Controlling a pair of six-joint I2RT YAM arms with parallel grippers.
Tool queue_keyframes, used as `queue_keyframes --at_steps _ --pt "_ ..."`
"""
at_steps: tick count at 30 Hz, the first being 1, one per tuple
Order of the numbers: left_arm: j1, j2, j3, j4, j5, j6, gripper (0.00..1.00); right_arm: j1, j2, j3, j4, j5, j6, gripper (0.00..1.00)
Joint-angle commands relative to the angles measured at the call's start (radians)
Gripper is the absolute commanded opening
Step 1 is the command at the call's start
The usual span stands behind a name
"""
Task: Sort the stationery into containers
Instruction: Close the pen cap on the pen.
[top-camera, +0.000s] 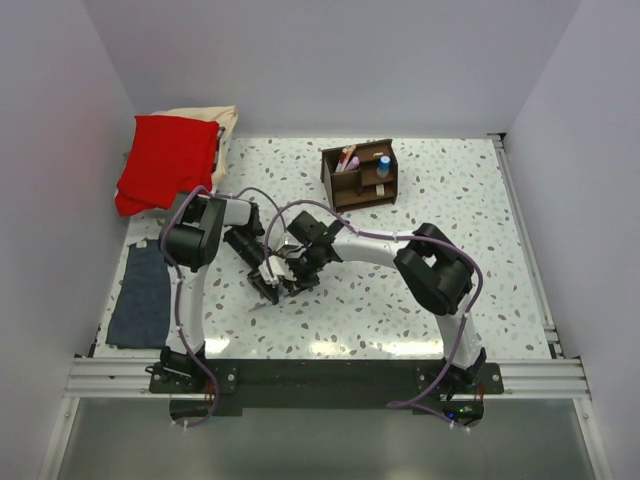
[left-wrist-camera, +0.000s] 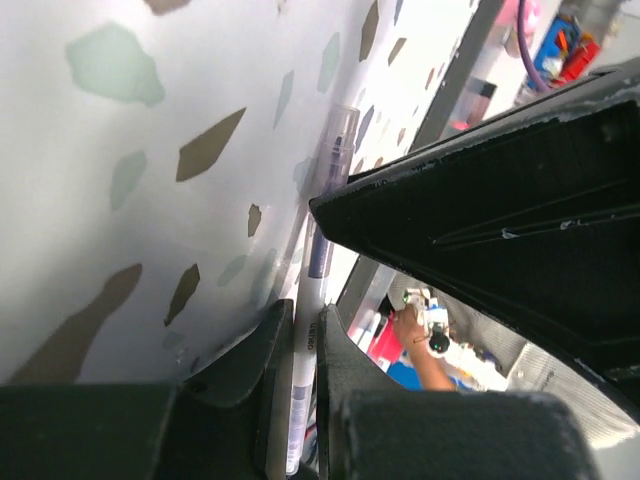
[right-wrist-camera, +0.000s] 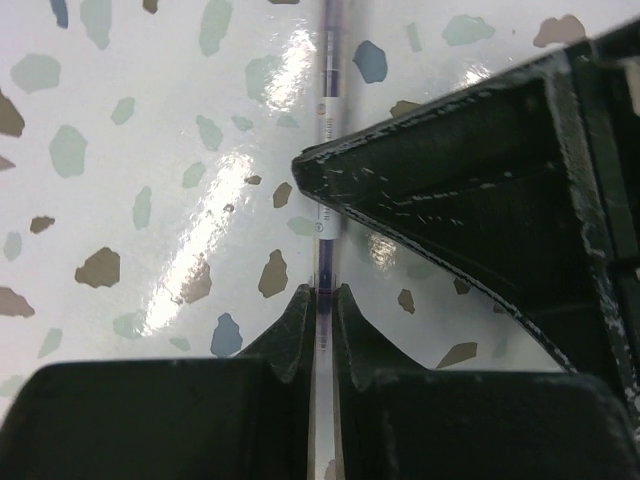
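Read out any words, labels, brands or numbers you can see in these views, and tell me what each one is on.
Nothing can be read with confidence.
Pen: small dark print along its white barrel, seen in both wrist views, too small and blurred to read.
Blue-and-white cylinder in the organizer: any label is too small to read in the top view.
No other writing, number or sign shows.

The table (top-camera: 450, 200) bears organizer (top-camera: 360, 175), pen (right-wrist-camera: 327, 120), red cloth (top-camera: 165, 160), blue-grey cloth (top-camera: 140, 295).
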Motion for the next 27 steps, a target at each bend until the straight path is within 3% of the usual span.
queue_keyframes --at_steps 1,5,9,14,15,20,24,27 --pt "-0.035 -0.022 0.003 0.610 0.115 -0.142 0.00 0.121 -0.004 -0.037 0.256 -0.202 0.143 0.00" --pt "-0.046 -0.011 0.014 0.595 0.112 -0.130 0.00 0.123 -0.008 -0.045 0.267 -0.193 0.152 0.00" --pt "-0.041 -0.052 0.005 0.477 0.082 -0.018 0.00 0.096 -0.022 -0.014 0.096 -0.139 0.097 0.25" --pt "-0.035 -0.123 -0.015 0.293 0.056 0.120 0.00 -0.036 -0.091 -0.003 -0.072 -0.076 0.034 0.37" --pt "-0.035 -0.158 -0.026 0.290 0.047 0.128 0.00 -0.059 -0.112 0.001 -0.095 -0.069 0.031 0.47" --pt "-0.033 -0.235 -0.058 0.271 0.008 0.153 0.00 -0.181 -0.273 0.050 -0.259 -0.004 -0.002 0.55" --pt "-0.033 -0.324 -0.026 0.242 -0.007 0.153 0.00 -0.277 -0.436 0.032 -0.173 -0.004 0.214 0.57" --pt "-0.030 -0.399 0.029 0.231 -0.007 0.148 0.00 -0.351 -0.552 -0.027 0.001 0.005 0.510 0.58"
